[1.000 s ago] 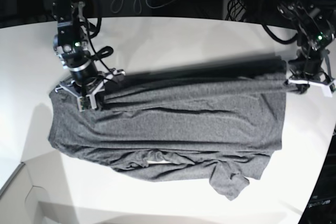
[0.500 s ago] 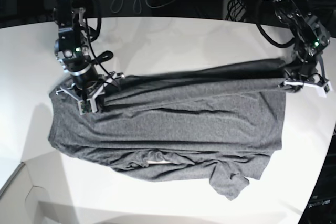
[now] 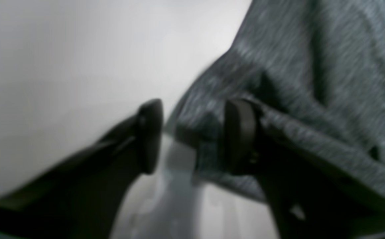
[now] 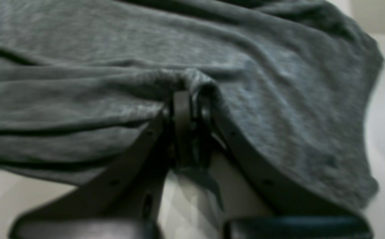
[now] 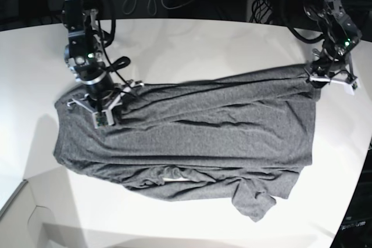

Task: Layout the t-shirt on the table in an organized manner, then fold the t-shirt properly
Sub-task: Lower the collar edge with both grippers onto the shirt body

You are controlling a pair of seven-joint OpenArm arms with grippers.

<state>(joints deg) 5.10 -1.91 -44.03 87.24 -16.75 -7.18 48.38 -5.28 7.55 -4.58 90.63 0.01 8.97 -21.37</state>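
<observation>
Left fingers point(image 3: 192, 136) have parted off the t-shirt point(image 5: 192, 137); right fingers point(image 4: 192, 109) pinch it.

light: bright, even | wrist views: blurred, soft | base view: sharp, faint shadows

Bare white table point(image 5: 192, 45) lies open along the far side, between the two arms, and along the near edge below the t-shirt point(image 5: 192, 137). The grey shirt spreads across the middle of the table, covering most of the space between the arms. The right gripper point(image 5: 100, 108) sits on the shirt's upper corner on the view's left, its black cables looping just beside it. The left gripper point(image 5: 331, 79) stands at the shirt's opposite upper corner. A dark cluttered strip of cables borders the table's far edge.
</observation>
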